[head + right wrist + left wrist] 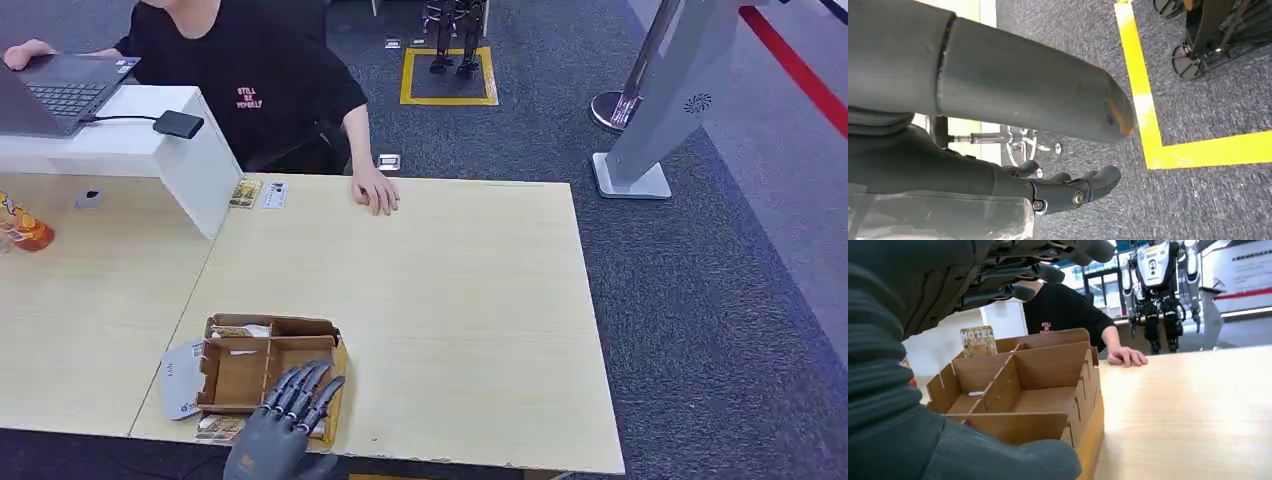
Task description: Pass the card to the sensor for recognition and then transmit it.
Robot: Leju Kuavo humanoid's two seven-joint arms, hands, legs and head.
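A brown cardboard box with several compartments sits near the table's front edge. A card marked HOTEL stands upright in its far compartment. Another card lies in the box's near compartment. A flat grey sensor pad lies against the box's left side. My left hand hovers over the box's near wall with fingers stretched out and thumb apart, holding nothing. My right hand hangs over the carpet, loosely open and holding nothing.
A person in black sits across the table with one hand flat on it. Two small cards lie beside a white counter carrying a laptop and a black device. Another robot stands beyond.
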